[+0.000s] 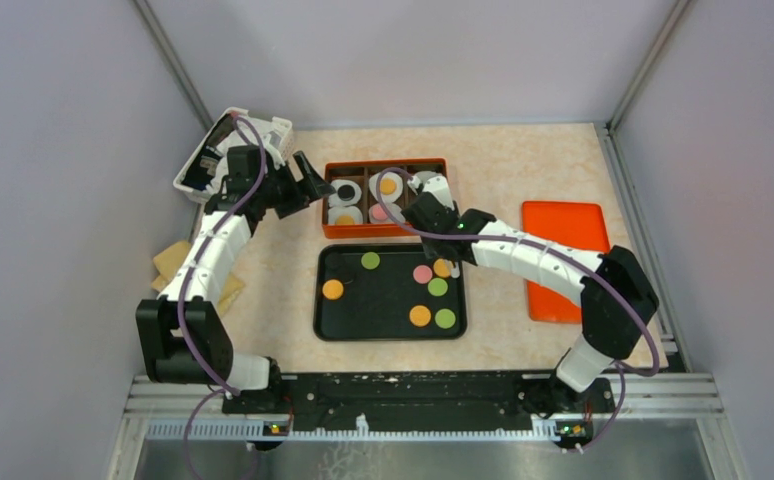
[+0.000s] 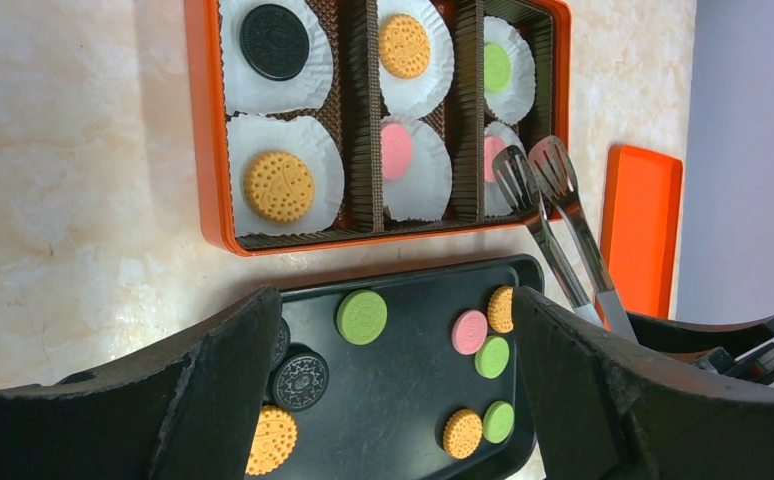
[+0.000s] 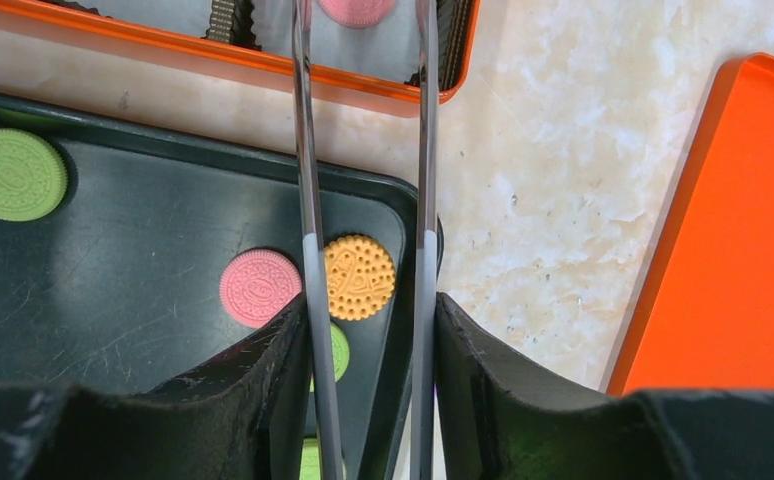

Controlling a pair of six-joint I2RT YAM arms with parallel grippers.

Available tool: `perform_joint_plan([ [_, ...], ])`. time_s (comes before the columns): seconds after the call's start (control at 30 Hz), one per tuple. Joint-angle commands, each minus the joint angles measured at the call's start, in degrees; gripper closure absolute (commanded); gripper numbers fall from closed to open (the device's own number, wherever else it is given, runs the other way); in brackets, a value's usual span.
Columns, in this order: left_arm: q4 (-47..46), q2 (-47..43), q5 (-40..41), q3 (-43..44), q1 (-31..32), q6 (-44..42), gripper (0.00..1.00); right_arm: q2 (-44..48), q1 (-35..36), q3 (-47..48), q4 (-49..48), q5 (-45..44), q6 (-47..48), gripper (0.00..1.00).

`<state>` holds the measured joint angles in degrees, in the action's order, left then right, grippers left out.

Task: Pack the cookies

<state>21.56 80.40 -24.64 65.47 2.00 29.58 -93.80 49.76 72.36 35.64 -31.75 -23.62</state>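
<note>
Steel tongs point(image 3: 308, 150) sit pinched in my right claw point(image 3: 371, 312), reaching far over the orange box point(image 2: 196, 120), probably to seat a pink one. Loose cookies point(image 2: 362, 316) lie on the black tray point(image 2: 403, 400). My left claw point(image 2: 393, 300) hangs spread and empty.

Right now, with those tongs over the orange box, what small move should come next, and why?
Probably pull the tongs back to the black tray, toward the orange cookie at its corner. The right hand grips the tongs; their tips look parted and empty above a pink cookie lying in its liner in the orange box, and loose cookies lie on the tray.
</note>
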Motion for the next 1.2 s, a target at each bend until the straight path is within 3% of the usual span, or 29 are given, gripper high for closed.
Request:
perform_joint_plan([
  [0.0, -0.8, 0.1, -1.1, 1.6, 0.1, -1.1, 0.09, 3.4, 0.2, 2.1, -0.7, -0.5, -0.5, 0.58],
  [0.2, -1.1, 0.0, -1.4, 1.5, 0.1, -1.3, 0.08, 3.7, 0.2, 2.3, -0.7, -0.9, -1.1, 0.57],
  [0.3, -1.1, 0.1, -1.6, 1.6, 0.1, -1.4, 0.08, 5.1, 0.2, 2.2, -1.6, -1.1, -0.9, 0.68],
  [0.37, -1.1, -0.1, -1.6, 1.6, 0.1, -1.4, 0.08, 6.2, 0.1, 2.6, -1.6, -1.3, -0.7, 0.82],
  [0.47, -1.1, -0.1, -1.4, 1.6, 0.1, -1.4, 0.09, 7.8, 0.2, 3.7, -0.5, -1.5, -0.8, 0.87],
  [0.7, -1.3, 0.1, -0.6, 2.0, 0.2, -1.0, 0.11, 11.4, -1.4, 4.6, 3.7, -10.5, -0.8, 0.88],
  [0.9, -1.4, 1.4, 1.2, 4.2, 2.8, -0.5, 0.20, 10.2, -9.8, 0.8, 3.7, -7.0, -1.7, 0.89],
  [1.07, -0.6, 5.1, 2.2, 11.7, 4.7, 0.4, 0.46, 3.6, -17.4, 2.8, -1.5, -0.8, 1.6, 0.89],
  [1.17, 0.3, 7.4, 3.3, 16.0, 5.2, 0.7, 0.76, -1.2, -19.2, 5.7, -2.8, 0.9, 4.0, 0.89],
])
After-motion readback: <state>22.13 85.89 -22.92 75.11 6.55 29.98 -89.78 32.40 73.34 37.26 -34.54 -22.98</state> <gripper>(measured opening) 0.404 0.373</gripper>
